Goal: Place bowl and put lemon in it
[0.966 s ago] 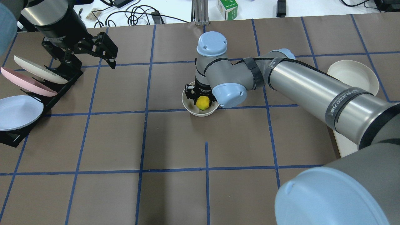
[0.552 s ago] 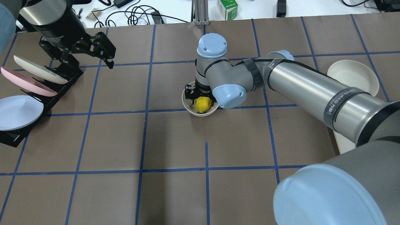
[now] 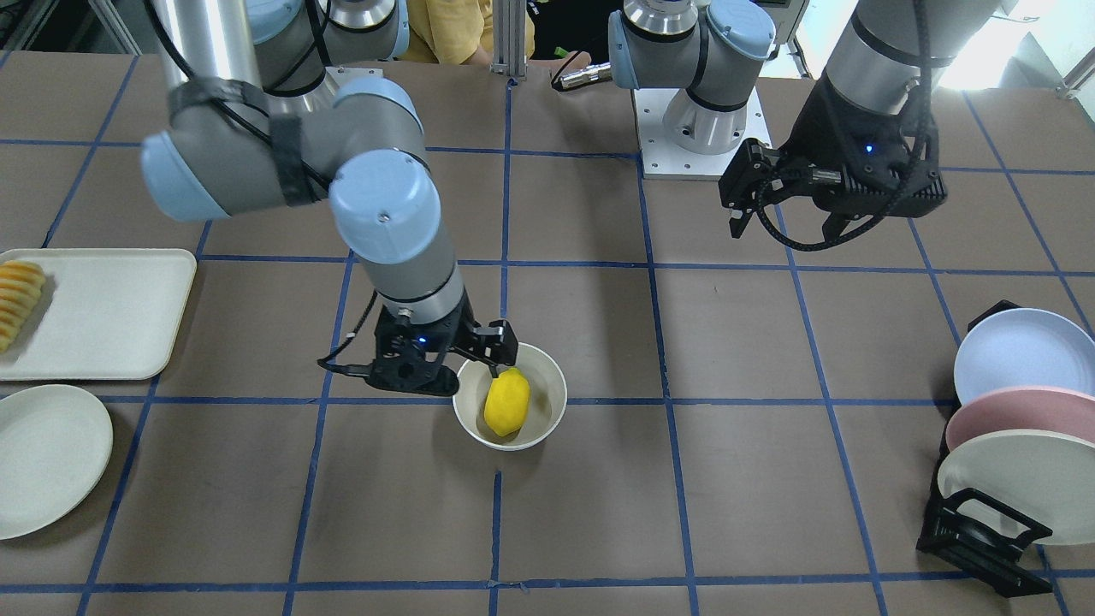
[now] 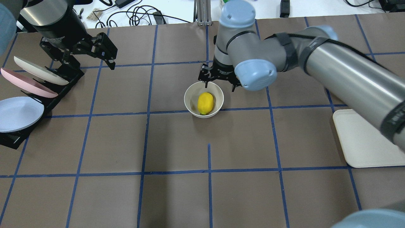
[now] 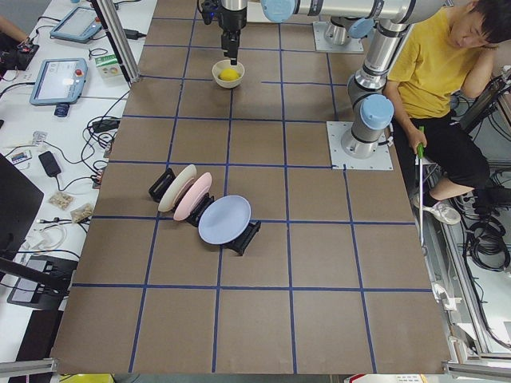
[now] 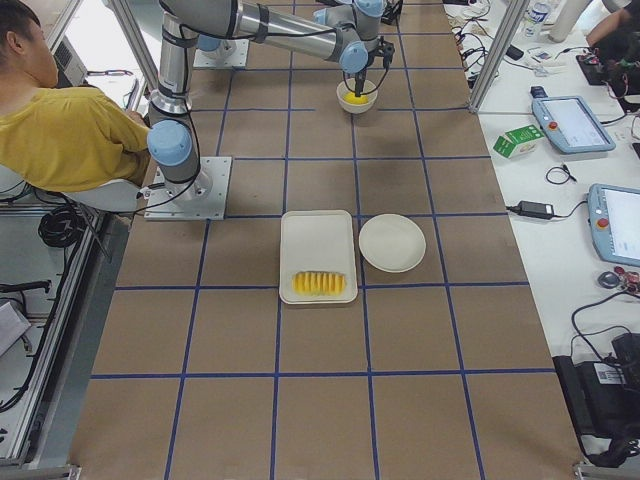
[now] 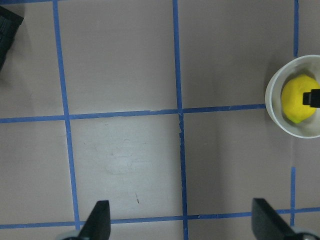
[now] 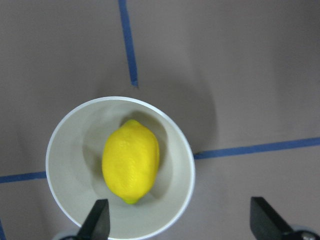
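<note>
Now that my right claw (image 4: 219,85) has let go and risen clear, wide and empty, the lemon (image 4: 205,103) lies loose in the bowl (image 4: 190,100) on the counter (image 4: 177,142); the task looks done. My left claw (image 3: 783,227) hangs wide too.

Counted on the table are one bowl (image 4: 190,98), one lemon (image 4: 205,103), one tray (image 3: 111,312), one ridged bread roll, one flat plate (image 3: 51,458) and one rack (image 4: 65,85) with three plates (blue plate (image 3: 1022,352), pink plate (image 3: 1005,417), white plate (image 3: 1018,483)), and two grippers (left gripper (image 7: 181,220), right gripper (image 8: 180,220)) are recorded.
</note>
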{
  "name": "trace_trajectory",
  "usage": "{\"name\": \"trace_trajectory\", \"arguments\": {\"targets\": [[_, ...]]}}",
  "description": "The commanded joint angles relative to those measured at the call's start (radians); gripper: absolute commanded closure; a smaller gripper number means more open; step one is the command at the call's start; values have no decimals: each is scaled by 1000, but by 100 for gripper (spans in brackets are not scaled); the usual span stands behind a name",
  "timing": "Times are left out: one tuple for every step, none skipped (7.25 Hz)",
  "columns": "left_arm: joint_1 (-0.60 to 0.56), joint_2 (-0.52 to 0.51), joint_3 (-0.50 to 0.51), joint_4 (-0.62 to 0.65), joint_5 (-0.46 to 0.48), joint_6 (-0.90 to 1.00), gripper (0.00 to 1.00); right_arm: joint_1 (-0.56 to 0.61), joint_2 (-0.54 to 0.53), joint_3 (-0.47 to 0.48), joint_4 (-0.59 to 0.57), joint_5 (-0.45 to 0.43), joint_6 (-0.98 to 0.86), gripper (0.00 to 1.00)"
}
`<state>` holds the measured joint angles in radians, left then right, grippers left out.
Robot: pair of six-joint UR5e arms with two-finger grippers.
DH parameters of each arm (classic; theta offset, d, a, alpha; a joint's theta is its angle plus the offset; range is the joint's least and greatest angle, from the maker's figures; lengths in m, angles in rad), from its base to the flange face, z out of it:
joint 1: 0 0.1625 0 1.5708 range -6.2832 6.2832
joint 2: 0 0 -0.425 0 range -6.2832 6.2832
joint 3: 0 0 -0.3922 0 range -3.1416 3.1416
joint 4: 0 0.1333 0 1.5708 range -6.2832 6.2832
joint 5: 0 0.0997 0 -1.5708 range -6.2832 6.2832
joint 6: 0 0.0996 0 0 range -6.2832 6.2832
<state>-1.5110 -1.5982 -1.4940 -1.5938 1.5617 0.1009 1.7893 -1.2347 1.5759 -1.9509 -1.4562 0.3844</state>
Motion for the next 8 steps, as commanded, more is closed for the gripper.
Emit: {"name": "trace_trajectory", "arguments": {"targets": [[0, 0, 0, 0, 0, -1, 0, -173, -151, -13, 209, -21, -119, 0], [0, 0, 0, 0, 1, -1, 0, -245, -173, -16, 287, -57, -174, 0], [0, 1, 0, 0, 1, -1, 0, -290, -221, -14, 372, -58, -194, 0], [0, 0, -5, 0, 1, -1, 0, -309, -241, -14, 383, -64, -269, 0], [0, 0, -5, 0, 1, -1, 0, -309, -274, -7, 383, -79, -271, 0], [0, 1, -6, 0, 1, -1, 0, -303, -299, -2, 383, -135, -277, 0], [0, 0, -6, 0, 0, -1, 0, -277, -302, -4, 377, -176, -269, 0], [0, 4, -5, 0, 3, -1, 0, -224, -302, -5, 368, -170, -268, 0]]}}
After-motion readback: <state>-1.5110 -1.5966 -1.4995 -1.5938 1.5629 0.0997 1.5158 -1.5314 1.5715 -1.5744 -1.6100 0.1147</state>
